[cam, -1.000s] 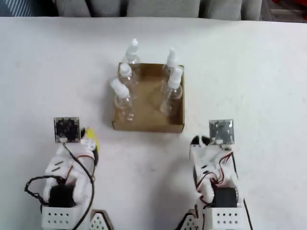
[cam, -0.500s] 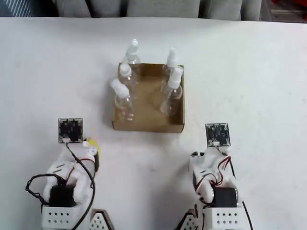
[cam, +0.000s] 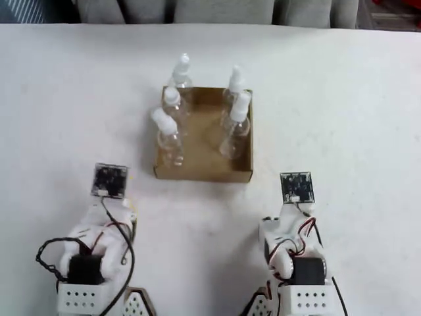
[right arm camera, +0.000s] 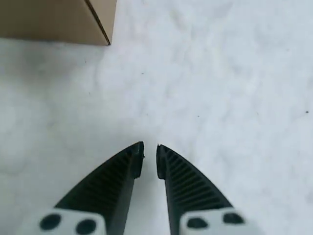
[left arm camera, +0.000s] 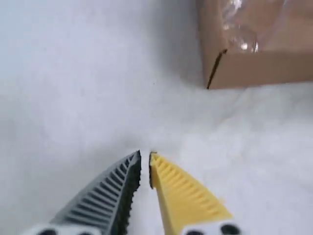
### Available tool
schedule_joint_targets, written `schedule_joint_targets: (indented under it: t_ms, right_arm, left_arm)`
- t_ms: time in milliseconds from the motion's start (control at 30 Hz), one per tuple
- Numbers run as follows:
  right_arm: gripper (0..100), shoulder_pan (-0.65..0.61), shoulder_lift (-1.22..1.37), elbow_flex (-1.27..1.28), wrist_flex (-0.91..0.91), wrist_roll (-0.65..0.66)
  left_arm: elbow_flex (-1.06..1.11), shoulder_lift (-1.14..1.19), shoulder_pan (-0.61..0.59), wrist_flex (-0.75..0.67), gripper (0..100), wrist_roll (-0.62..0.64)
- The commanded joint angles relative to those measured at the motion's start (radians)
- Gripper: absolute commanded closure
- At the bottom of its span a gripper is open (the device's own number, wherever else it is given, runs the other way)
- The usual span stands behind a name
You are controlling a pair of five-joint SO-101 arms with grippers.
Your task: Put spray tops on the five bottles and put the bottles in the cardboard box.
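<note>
The cardboard box point(cam: 204, 168) stands open at the table's middle, and several clear bottles with white spray tops stand upright in it, such as one bottle point(cam: 168, 135) on its left side and another bottle point(cam: 237, 118) on its right. My left arm point(cam: 108, 181) sits folded back near the front edge, left of the box. Its gripper point(left arm camera: 145, 161) is shut on nothing over bare table, the box corner point(left arm camera: 254, 66) beyond it. My right arm point(cam: 297, 187) is folded back right of the box. Its gripper point(right arm camera: 149, 151) is shut and empty, short of the box corner point(right arm camera: 58, 19).
White table point(cam: 342, 99) stretches on all sides of the box. Grey chair backs point(cam: 217, 10) line the far edge. A clear bottle's base point(left arm camera: 240, 38) shows inside the box near the left gripper's side.
Both arms have stayed near the front edge. The left wrist swung a little to the right, and its yellow finger is now hidden under the camera board.
</note>
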Motion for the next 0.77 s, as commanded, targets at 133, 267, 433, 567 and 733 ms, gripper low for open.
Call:
schedule_joint_targets:
  t_ms: [133, 267, 433, 567, 733]
  right_arm:
    - [98.1, 0.005, -0.010, 0.006, 0.007, -0.002]
    - [98.1, 0.005, -0.010, 0.006, 0.007, -0.002]
    - [98.1, 0.005, -0.010, 0.006, 0.007, -0.002]
    - [98.1, 0.005, -0.010, 0.006, 0.007, -0.002]
    - [98.1, 0.005, -0.010, 0.006, 0.007, -0.002]
  left_arm:
    - [-0.002, -0.007, 0.031, 0.041, 95, -0.071]
    - [-0.002, -0.007, 0.031, 0.043, 95, -0.071]
    - [-0.002, -0.007, 0.031, 0.044, 95, -0.071]
    - [-0.002, -0.007, 0.031, 0.044, 95, -0.071]
    - [-0.002, -0.007, 0.031, 0.046, 95, -0.071]
